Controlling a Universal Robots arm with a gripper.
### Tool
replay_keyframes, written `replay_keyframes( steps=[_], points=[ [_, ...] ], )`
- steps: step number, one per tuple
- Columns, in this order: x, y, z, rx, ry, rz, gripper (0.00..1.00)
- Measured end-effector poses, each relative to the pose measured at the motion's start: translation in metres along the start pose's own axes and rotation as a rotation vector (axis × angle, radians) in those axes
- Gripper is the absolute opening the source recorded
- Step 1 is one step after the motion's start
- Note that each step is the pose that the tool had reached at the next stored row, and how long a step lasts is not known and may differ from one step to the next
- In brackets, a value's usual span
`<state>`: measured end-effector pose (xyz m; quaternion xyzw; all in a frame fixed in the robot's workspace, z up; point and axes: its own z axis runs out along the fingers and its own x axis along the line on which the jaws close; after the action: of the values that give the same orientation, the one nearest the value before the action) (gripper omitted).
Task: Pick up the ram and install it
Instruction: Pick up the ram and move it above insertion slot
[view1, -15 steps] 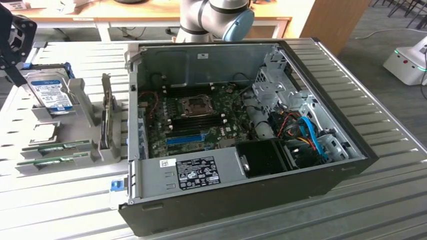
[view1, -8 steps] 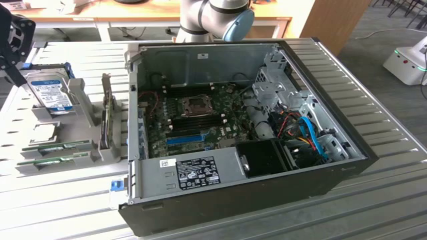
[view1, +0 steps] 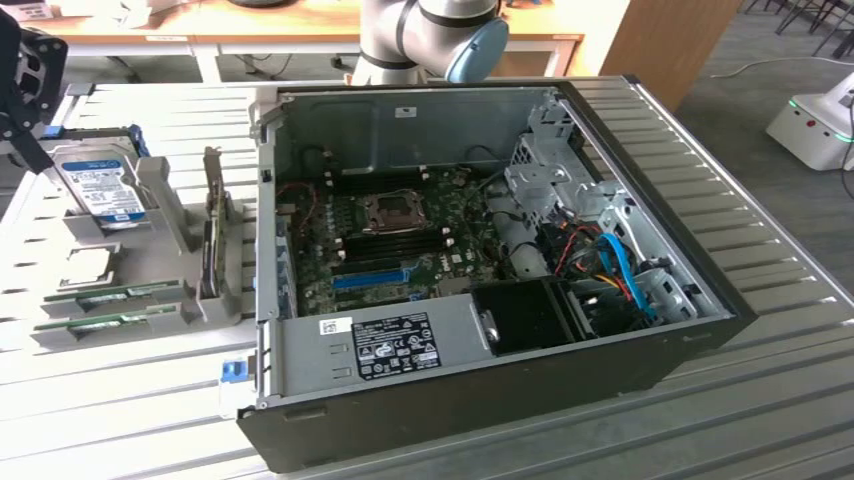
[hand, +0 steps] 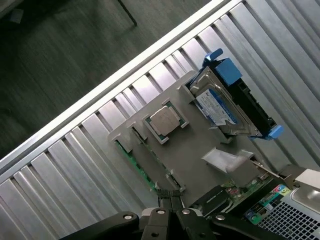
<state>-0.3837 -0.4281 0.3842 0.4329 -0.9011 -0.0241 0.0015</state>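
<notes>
Two green ram sticks (view1: 118, 294) lie on edge in a grey holder (view1: 147, 320) on the slatted table, at the exterior view's left of the open computer case (view1: 467, 260). In the wrist view one ram stick (hand: 137, 167) shows as a thin green strip in the holder (hand: 195, 150). My gripper (hand: 170, 202) hangs above the holder, close to one end of the sticks. Its fingers are shut together with nothing between them. The arm's dark tool end (view1: 24, 80) shows high at the exterior view's left edge. The motherboard's memory slots (view1: 394, 240) lie inside the case.
The holder also carries a silver hard drive with a blue label (view1: 100, 185) (hand: 220, 102), a square processor chip (view1: 83, 262) (hand: 165, 120) and a dark expansion card on edge (view1: 214, 235) (hand: 240, 192). The table edge (hand: 100, 95) drops to the floor beside the holder.
</notes>
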Motion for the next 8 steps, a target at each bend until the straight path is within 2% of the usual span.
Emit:
replay_keyframes(
  steps=[8],
  points=[
    [0.0000, 0.0000, 0.0000, -0.0016, 0.0039, -0.087, 0.11]
  ],
)
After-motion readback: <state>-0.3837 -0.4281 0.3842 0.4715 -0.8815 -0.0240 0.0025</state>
